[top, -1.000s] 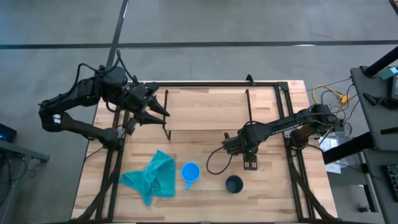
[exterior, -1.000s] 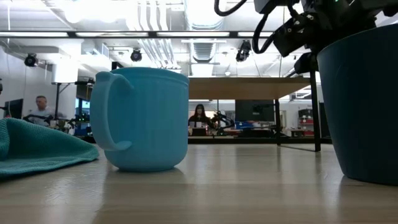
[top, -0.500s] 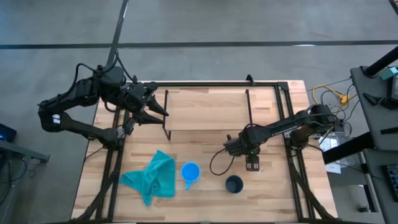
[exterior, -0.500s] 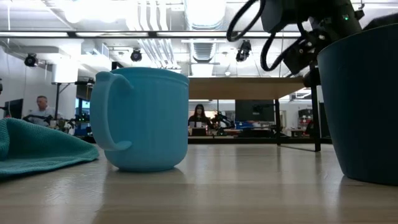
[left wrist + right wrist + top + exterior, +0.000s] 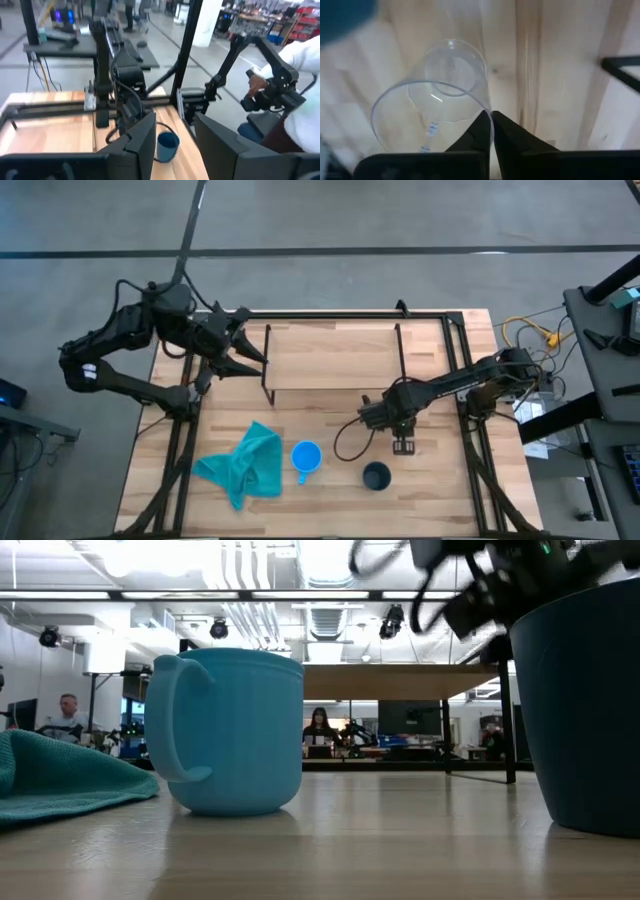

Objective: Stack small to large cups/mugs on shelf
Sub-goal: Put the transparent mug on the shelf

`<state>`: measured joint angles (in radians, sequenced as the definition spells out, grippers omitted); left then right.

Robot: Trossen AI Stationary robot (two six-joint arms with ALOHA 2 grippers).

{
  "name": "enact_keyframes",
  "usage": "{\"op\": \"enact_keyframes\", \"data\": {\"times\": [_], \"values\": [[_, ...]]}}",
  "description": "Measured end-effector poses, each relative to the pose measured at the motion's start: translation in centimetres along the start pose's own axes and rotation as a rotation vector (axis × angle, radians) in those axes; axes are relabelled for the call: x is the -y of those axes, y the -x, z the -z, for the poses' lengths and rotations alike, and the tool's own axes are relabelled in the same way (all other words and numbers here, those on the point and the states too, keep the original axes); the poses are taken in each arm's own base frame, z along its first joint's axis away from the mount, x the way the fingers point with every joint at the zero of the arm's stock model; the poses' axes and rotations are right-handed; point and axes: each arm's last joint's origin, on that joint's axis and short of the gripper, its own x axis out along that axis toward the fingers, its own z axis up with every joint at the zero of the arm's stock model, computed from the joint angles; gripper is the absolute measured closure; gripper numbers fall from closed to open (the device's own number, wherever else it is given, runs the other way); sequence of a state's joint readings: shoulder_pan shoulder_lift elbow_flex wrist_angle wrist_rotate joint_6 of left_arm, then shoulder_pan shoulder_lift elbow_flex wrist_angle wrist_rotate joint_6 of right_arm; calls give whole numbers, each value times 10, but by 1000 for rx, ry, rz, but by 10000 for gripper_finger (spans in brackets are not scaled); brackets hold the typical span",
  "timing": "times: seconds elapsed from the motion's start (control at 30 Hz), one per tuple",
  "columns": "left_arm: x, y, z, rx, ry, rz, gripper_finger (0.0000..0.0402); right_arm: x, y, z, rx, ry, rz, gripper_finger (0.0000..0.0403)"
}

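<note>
My right gripper (image 5: pixel 402 446) is shut on the tiny clear glass cup (image 5: pixel 432 97), between the shelf and the dark teal-black cup (image 5: pixel 376 475). The bright blue handled mug (image 5: pixel 306 457) stands upright on its base to the left of the dark cup; in the low view both stand close up, the mug (image 5: pixel 228 730) and the dark cup (image 5: pixel 585 710). The shelf (image 5: pixel 330 355), a light wood plank on thin black legs, stands at the table's far middle. My left gripper (image 5: pixel 255 362) is open and empty at the shelf's left end. My right gripper pinches the glass cup's rim (image 5: pixel 485 106) between its two fingers, which are closed together on the wall. The cup's mouth faces the wrist camera and the table's wood shows through it. I cannot tell whether its base rests on the table.
A teal cloth (image 5: pixel 245 465) lies crumpled at the near left, beside the blue mug. The table's black frame rails run along the left and right edges. People and workstations show in the room beyond the table.
My left gripper has drawn back a little toward the table's far left corner, still open. My right gripper has closed on the glass cup and stayed over about the same spot.
</note>
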<state>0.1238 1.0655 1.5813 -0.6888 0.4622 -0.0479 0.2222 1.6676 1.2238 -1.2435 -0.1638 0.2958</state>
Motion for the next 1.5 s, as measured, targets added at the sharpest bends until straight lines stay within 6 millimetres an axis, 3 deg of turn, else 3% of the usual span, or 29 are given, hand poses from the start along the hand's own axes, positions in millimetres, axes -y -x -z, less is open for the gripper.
{"op": "enact_keyframes", "data": {"times": [0.1, 0.23, 0.47, 0.6, 0.77, 1.03, 1.33, 1.5], "values": [[7, 13, -10, 50, -24, -19, 279, -6, 31, -5, 54, 8, -12, 394], [12, 26, -18, 96, -45, -49, 279, -12, 89, -5, 165, 11, -35, 394], [16, 33, -20, 115, -54, -52, 279, 4, 206, 9, 657, -67, 162, 394], [14, 31, -20, 108, -51, -55, 279, 17, 245, 10, 857, -66, 199, 394], [14, 30, -20, 108, -51, -55, 279, 28, 257, -12, 890, -17, 311, 395], [19, 39, -20, 120, -57, -55, 279, 53, 241, -50, 812, 12, 360, 395], [22, 49, -19, 129, -57, -103, 279, 60, 251, -66, 972, 59, 319, 395], [20, 46, -18, 115, -51, -115, 279, 64, 240, -81, 926, 72, 312, 395]]}}
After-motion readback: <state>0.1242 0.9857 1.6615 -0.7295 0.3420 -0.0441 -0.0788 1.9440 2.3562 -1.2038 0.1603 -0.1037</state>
